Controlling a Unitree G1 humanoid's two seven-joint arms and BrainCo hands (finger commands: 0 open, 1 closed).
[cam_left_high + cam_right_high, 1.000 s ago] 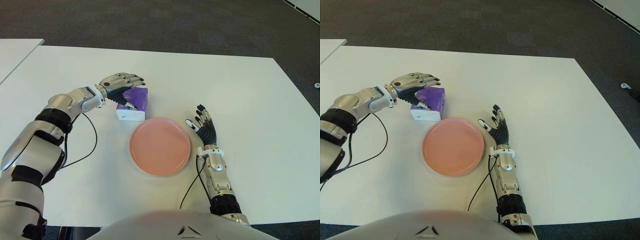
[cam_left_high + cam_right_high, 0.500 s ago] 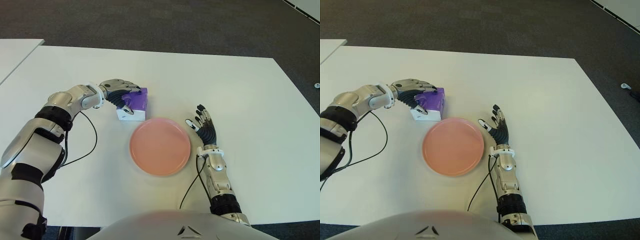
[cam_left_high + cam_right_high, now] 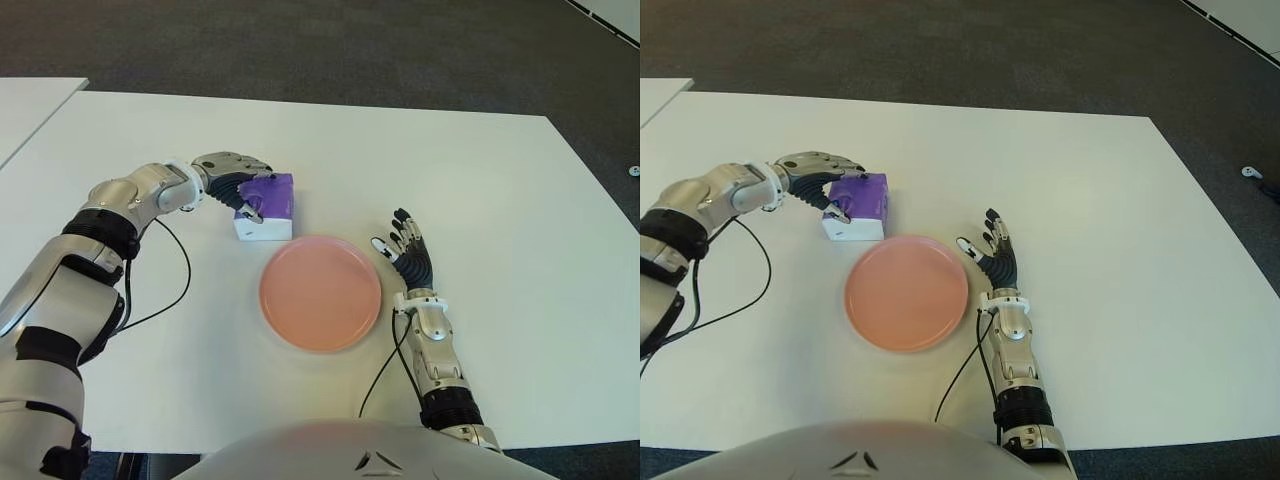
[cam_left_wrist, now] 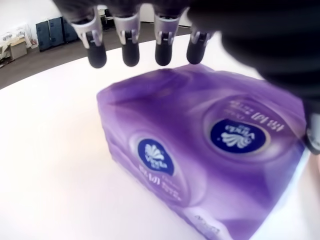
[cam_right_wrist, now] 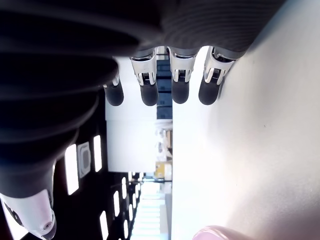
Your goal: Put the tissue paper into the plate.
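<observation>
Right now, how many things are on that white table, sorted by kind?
Purple tissue pack: 1
Pink plate: 1
Robot hands: 2, the left hand over the tissue pack, the right hand at the plate's right
Total: 2 on the white table, with both hands held above it

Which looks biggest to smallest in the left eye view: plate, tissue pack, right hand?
1. Plate, clearly the largest.
2. Tissue pack, under the left hand.
3. Right hand, open beside the plate; close to the pack in size, so that order is unsure.
</observation>
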